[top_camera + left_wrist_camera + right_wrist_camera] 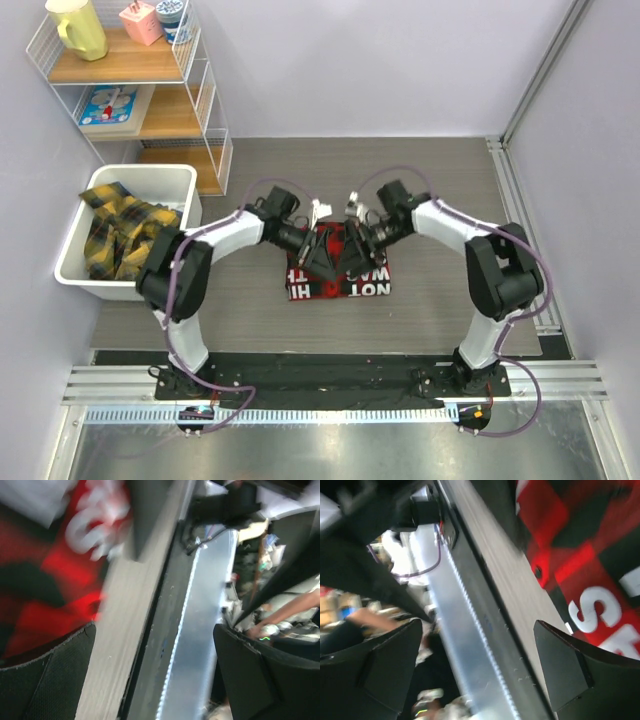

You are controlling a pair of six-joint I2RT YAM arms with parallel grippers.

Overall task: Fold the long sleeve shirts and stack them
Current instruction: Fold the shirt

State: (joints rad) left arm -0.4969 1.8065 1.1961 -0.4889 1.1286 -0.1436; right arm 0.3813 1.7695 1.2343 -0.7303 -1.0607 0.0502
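The folded red-and-black shirt [372,285] is being borne mid-table [450,200]; the left gripper [322,262] and right gripper [354,262] are being held just above it, jaws wide apart, clamping nothing; yellow-and-black shirts [120,235] are being held in the white bin [75,275].

the shirt [340,283] on the counter [450,200] is a red-and-black check with white block lettering, and the counter itself is grey with a fine wood grain. the shirts [125,235] in the white bin [72,272] are a yellow-and-black check. the left tool [318,262] and right tool [357,262] are black, on white-and-black arms [225,232] with purple cables [263,183], and the white wire shelf [110,65] has light wooden boards that carry a pale yellow jug [78,27] and a pink box [142,22].
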